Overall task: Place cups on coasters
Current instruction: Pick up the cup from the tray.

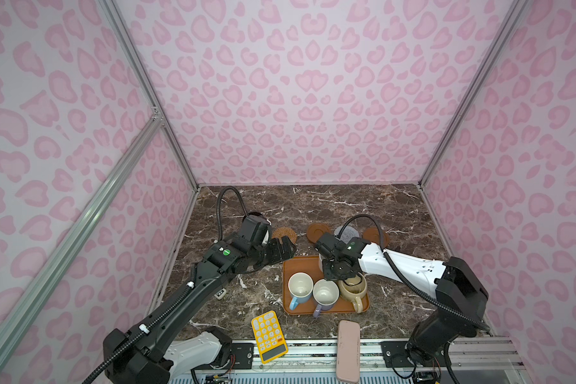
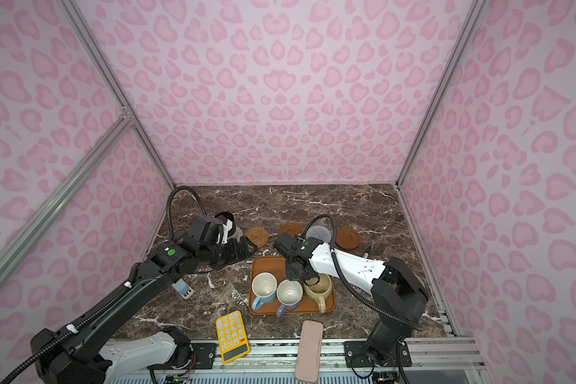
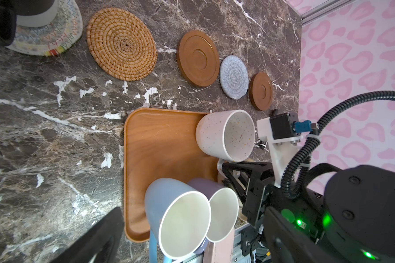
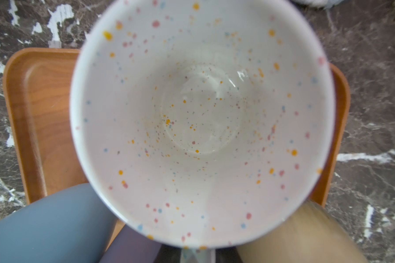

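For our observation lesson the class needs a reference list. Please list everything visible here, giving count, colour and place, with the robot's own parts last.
Mugs: five; light-blue mug, lavender mug and beige mug on tray's near half; speckled white mug at the middle of its far side; black mug far left.
Coasters: five; rattan coaster, brown wooden coasters and grey-blue coaster in a bare row behind tray; cream woven coaster under black mug.
Tray: one, orange-brown, table centre.
Calculator: one, yellow, front edge.
Phone-like slab: one, pink, front edge.
Table: one, brown marble.
Hands: two, black; left hand open near rattan coaster; right hand shut on speckled white mug's handle.
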Available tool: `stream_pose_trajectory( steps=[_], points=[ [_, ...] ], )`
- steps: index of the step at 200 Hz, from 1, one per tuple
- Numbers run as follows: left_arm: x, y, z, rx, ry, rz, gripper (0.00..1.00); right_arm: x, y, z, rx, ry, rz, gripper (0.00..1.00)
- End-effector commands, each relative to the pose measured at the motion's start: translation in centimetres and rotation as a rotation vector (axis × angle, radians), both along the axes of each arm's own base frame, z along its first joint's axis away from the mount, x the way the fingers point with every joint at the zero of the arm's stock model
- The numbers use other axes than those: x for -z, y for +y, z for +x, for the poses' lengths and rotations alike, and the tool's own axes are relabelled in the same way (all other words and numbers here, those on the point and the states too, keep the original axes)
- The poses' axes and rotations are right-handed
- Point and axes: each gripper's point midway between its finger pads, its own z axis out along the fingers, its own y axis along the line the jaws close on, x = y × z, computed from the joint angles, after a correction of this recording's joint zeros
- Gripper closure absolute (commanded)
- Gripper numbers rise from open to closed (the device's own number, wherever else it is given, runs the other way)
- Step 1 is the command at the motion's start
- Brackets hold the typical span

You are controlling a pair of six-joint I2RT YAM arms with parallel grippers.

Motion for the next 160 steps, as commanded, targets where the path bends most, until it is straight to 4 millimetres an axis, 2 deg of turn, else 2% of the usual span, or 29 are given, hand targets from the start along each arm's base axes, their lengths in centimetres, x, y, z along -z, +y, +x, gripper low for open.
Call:
stream_pose_trajectory(
  steps=[1, 29, 110, 160],
  points=[
    [0.0, 0.0, 0.2, -0.001, -0.003, 0.007, 0.03, -0.7, 0.1, 1.1, -0.008, -0.071, -0.005, 0.91],
    [0.2, 0.0, 0.4, -0.008, -0.005, 0.008, 0.03, -1.3, 0.1, 1.2, -0.017, -0.084, -0.018, 1.0],
    [-0.4, 0.6, 0.4, -0.019, -0.028, 0.028, 0.03, -3.8, 1.0, 0.6, -0.055, -0.136, -0.03, 1.0],
    [-1.8, 0.9, 1.0, -0.019, -0.067, 0.044, 0.03, -5.7, 1.6, 0.9, -0.059, -0.159, -0.012, 1.0]
  ],
)
